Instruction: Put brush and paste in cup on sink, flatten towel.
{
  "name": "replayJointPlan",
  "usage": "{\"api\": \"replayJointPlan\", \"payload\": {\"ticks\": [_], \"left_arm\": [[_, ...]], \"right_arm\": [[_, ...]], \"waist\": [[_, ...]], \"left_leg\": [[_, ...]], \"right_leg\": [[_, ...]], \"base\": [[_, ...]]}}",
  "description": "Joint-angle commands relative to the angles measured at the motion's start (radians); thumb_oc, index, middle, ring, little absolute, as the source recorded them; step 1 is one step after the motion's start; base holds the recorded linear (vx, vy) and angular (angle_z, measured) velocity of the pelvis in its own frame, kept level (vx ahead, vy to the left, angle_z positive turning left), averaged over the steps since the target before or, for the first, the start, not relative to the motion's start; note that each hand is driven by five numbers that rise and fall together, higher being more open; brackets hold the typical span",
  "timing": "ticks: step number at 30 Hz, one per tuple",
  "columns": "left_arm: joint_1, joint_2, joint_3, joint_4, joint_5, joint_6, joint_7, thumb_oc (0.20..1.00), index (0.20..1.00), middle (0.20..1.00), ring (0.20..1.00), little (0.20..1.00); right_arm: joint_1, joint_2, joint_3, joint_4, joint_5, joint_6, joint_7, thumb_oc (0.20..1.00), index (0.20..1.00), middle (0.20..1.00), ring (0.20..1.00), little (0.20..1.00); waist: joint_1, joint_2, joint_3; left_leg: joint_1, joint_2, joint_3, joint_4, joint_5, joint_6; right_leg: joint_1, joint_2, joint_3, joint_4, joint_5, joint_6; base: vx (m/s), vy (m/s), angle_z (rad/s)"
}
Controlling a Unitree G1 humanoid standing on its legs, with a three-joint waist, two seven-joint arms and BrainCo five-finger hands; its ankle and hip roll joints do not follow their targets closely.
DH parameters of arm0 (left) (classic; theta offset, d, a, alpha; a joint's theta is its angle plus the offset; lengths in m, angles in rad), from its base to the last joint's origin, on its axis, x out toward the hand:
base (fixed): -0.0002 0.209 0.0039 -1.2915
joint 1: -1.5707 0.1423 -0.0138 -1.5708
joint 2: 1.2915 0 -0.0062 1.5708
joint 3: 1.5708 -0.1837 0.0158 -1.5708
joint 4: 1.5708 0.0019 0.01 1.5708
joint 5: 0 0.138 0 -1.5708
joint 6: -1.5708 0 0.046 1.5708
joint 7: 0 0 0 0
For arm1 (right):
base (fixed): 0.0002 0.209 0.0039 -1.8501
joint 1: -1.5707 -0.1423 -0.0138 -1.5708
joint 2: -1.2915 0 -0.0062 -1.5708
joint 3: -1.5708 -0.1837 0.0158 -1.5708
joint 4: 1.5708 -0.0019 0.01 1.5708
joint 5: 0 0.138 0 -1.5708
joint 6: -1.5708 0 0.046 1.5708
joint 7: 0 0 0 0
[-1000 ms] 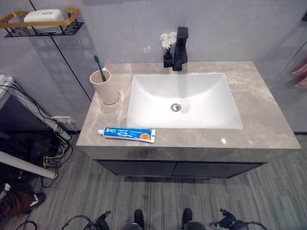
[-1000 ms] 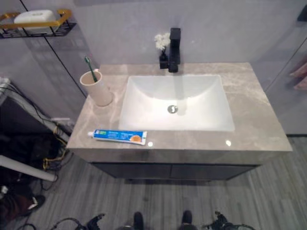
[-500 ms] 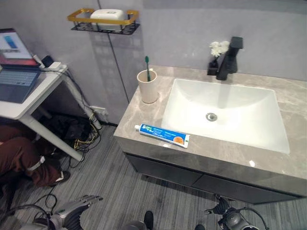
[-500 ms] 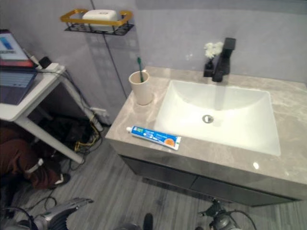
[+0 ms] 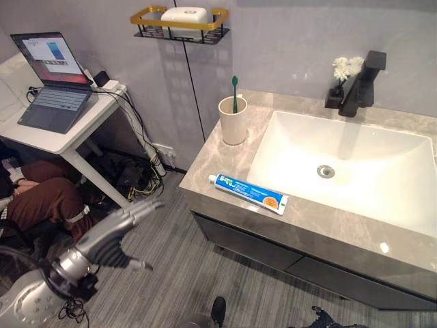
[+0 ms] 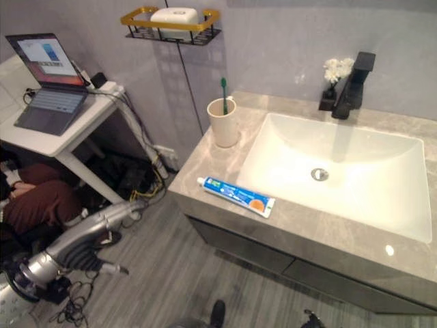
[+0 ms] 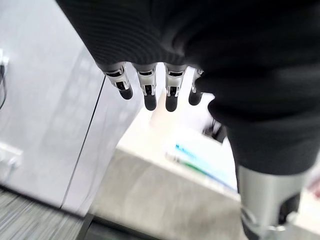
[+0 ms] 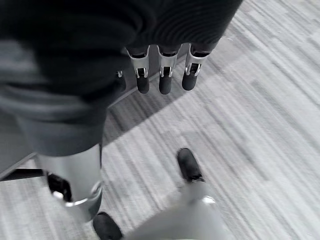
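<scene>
Since half a second ago the head views have swung further left, bringing the laptop into fuller sight, and the left hand (image 5: 116, 229) has risen from the bottom edge to hang over the floor left of the vanity, clear of the counter. Grey marble countertop (image 5: 225, 167) carries a white rectangular sink basin (image 5: 355, 167), with a black tap (image 5: 360, 82) at its back edge and a small dark vase of white flowers (image 5: 339, 80) just beside the tap. White side table (image 5: 65, 133) stands against the wall well left of the vanity, with an open laptop (image 5: 51, 78) on it; a person's legs in dark red trousers (image 5: 37, 201) lie below it. Wall shelf with a gold rail (image 5: 181, 24) holds a white soap bar (image 5: 183, 14). Beige cup (image 5: 233, 119) stands upright on the counter's back left corner, beside the basin; the green toothbrush (image 5: 234, 92) stands in it, leaning slightly. Blue-and-white toothpaste tube (image 5: 249, 193) lies flat on the counter's front strip, between the basin and the front edge, apart from the cup. Left hand's fingers (image 7: 150, 92) extended, relaxed, holding nothing, with the tube seen blurred past them. Right hand (image 8: 162, 75) hangs over the grey plank floor (image 8: 260, 115), fingers straight, empty.
</scene>
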Motion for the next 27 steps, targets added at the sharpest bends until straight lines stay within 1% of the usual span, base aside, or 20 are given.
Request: {"api": "replayJointPlan", "payload": {"ticks": [1, 3, 4, 5, 6, 8, 10, 11, 12, 13, 15, 17, 23, 27], "left_arm": [[-0.114, -0.043, 0.046, -0.008, -0.033, -0.011, 0.066, 1.0, 1.0, 1.0, 1.0, 1.0], [-0.164, -0.065, 0.029, 0.035, -0.027, -0.01, 0.073, 1.0, 1.0, 1.0, 1.0, 1.0], [-0.171, -0.066, 0.023, 0.039, -0.026, -0.012, 0.074, 1.0, 1.0, 1.0, 1.0, 1.0], [-0.231, -0.072, 0.016, 0.04, -0.021, -0.002, 0.082, 1.0, 1.0, 1.0, 1.0, 1.0], [-0.231, -0.072, 0.016, 0.04, -0.021, -0.002, 0.082, 1.0, 1.0, 1.0, 1.0, 1.0], [-0.32, -0.095, -0.022, 0.082, -0.016, 0.007, 0.089, 1.0, 1.0, 1.0, 1.0, 1.0], [-0.327, -0.096, -0.027, 0.085, -0.016, 0.007, 0.09, 1.0, 1.0, 1.0, 1.0, 1.0], [-0.354, -0.112, -0.039, 0.12, -0.018, 0.012, 0.098, 1.0, 1.0, 1.0, 1.0, 1.0], [-0.373, -0.118, -0.051, 0.138, -0.013, 0.015, 0.102, 1.0, 1.0, 1.0, 1.0, 1.0], [-0.407, -0.12, -0.074, 0.183, 0.009, 0.024, 0.108, 1.0, 1.0, 1.0, 1.0, 1.0], [-0.414, -0.117, -0.079, 0.193, 0.019, 0.023, 0.11, 1.0, 1.0, 1.0, 1.0, 1.0], [-0.43, -0.117, -0.092, 0.253, 0.021, 0.036, 0.104, 1.0, 1.0, 1.0, 1.0, 1.0], [-0.466, -0.119, -0.107, 0.281, 0.047, 0.046, 0.101, 1.0, 1.0, 1.0, 1.0, 1.0], [-0.472, -0.121, -0.116, 0.302, 0.062, 0.05, 0.097, 1.0, 1.0, 1.0, 1.0, 1.0]], "right_arm": [[-0.058, -0.032, 0.018, -0.01, 0.02, 0.02, 0.0, 1.0, 1.0, 1.0, 1.0, 1.0], [-0.064, -0.037, 0.022, -0.007, 0.013, 0.025, 0.003, 1.0, 1.0, 1.0, 1.0, 1.0], [-0.064, -0.038, 0.02, -0.007, 0.013, 0.025, 0.003, 1.0, 1.0, 1.0, 1.0, 1.0], [-0.074, -0.048, 0.019, -0.014, 0.015, 0.027, 0.003, 1.0, 1.0, 1.0, 1.0, 1.0], [-0.074, -0.048, 0.019, -0.014, 0.015, 0.027, 0.003, 1.0, 1.0, 1.0, 1.0, 1.0], [-0.093, -0.065, 0.013, -0.04, 0.025, 0.028, 0.0, 1.0, 1.0, 1.0, 1.0, 1.0], [-0.093, -0.066, 0.011, -0.041, 0.025, 0.029, 0.001, 1.0, 1.0, 1.0, 1.0, 1.0], [-0.104, -0.072, 0.015, -0.068, 0.028, 0.025, -0.002, 1.0, 1.0, 1.0, 1.0, 1.0], [-0.109, -0.075, 0.016, -0.079, 0.031, 0.024, -0.002, 1.0, 1.0, 1.0, 1.0, 1.0], [-0.113, -0.078, 0.02, -0.096, 0.037, 0.02, -0.001, 1.0, 1.0, 1.0, 1.0, 1.0], [-0.115, -0.083, 0.017, -0.102, 0.039, 0.02, -0.002, 1.0, 1.0, 1.0, 1.0, 1.0], [-0.118, -0.092, 0.009, -0.115, 0.043, 0.018, -0.009, 1.0, 1.0, 1.0, 1.0, 1.0], [-0.109, -0.084, -0.003, -0.087, 0.053, 0.015, -0.012, 1.0, 1.0, 1.0, 1.0, 1.0], [-0.097, -0.067, 0.015, -0.086, 0.038, 0.014, -0.004, 1.0, 1.0, 1.0, 1.0, 1.0]], "waist": [[-0.038, -0.025, 0.021], [-0.052, -0.022, 0.03], [-0.05, -0.021, 0.029], [-0.06, -0.015, 0.041], [-0.06, -0.015, 0.041], [-0.085, -0.002, 0.063], [-0.082, -0.002, 0.062], [-0.096, 0.0, 0.074], [-0.101, 0.0, 0.08], [-0.113, -0.001, 0.093], [-0.116, -0.002, 0.099], [-0.132, -0.01, 0.107], [-0.144, -0.026, 0.107], [-0.155, -0.04, 0.11]], "left_leg": [[-0.083, 0.031, -0.006, 0.004, 0.013, -0.03], [-0.095, 0.035, 0.009, 0.004, 0.015, -0.032], [-0.096, 0.035, 0.011, 0.004, 0.015, -0.032], [-0.115, 0.036, 0.024, 0.004, 0.018, -0.034], [-0.115, 0.036, 0.024, 0.004, 0.018, -0.034], [-0.15, 0.034, 0.046, 0.004, 0.022, -0.034], [-0.152, 0.034, 0.048, 0.004, 0.022, -0.034], [-0.162, 0.034, 0.057, 0.004, 0.025, -0.034], [-0.169, 0.035, 0.063, 0.004, 0.027, -0.034], [-0.179, 0.037, 0.072, 0.004, 0.028, -0.035], [-0.182, 0.038, 0.074, 0.004, 0.029, -0.035], [-0.19, 0.041, 0.08, 0.004, 0.03, -0.036], [-0.202, 0.049, 0.085, 0.004, 0.03, -0.039], [-0.207, 0.055, 0.092, 0.004, 0.03, -0.041]], "right_leg": [[-0.049, -0.069, 0.047, 0.003, 0.104, 0.02], [-0.077, -0.067, 0.069, 0.003, 0.109, 0.017], [-0.08, -0.067, 0.071, 0.003, 0.109, 0.017], [-0.111, -0.067, 0.094, 0.002, 0.119, 0.015], [-0.111, -0.067, 0.094, 0.002, 0.119, 0.015], [-0.168, -0.071, 0.131, -0.001, 0.141, 0.015], [-0.171, -0.071, 0.133, -0.001, 0.142, 0.015], [-0.192, -0.07, 0.147, -0.001, 0.15, 0.015], [-0.203, -0.071, 0.156, -0.001, 0.153, 0.014], [-0.219, -0.072, 0.169, -0.001, 0.161, 0.013], [-0.225, -0.073, 0.173, -0.001, 0.162, 0.013], [-0.238, -0.071, 0.188, -0.001, 0.165, 0.012], [-0.252, -0.07, 0.189, -0.001, 0.165, 0.011], [-0.26, -0.066, 0.195, -0.001, 0.164, 0.011]], "base": [[-0.03, 0.023, -0.28], [-0.04, 0.026, -0.44], [-0.07, 0.034, -0.32], [-0.05, 0.022, -0.16], [-0.09, 0.045, -0.2], [-0.1, 0.06, -0.31], [-0.04, 0.032, -0.31], [-0.06, 0.038, -0.31], [-0.08, 0.044, -0.28], [-0.05, 0.02, -0.28], [-0.03, 0.013, -0.27], [0.0, 0.006, -0.13], [0.0, -0.006, -0.04], [0.0, 0.0, 0.0]]}}
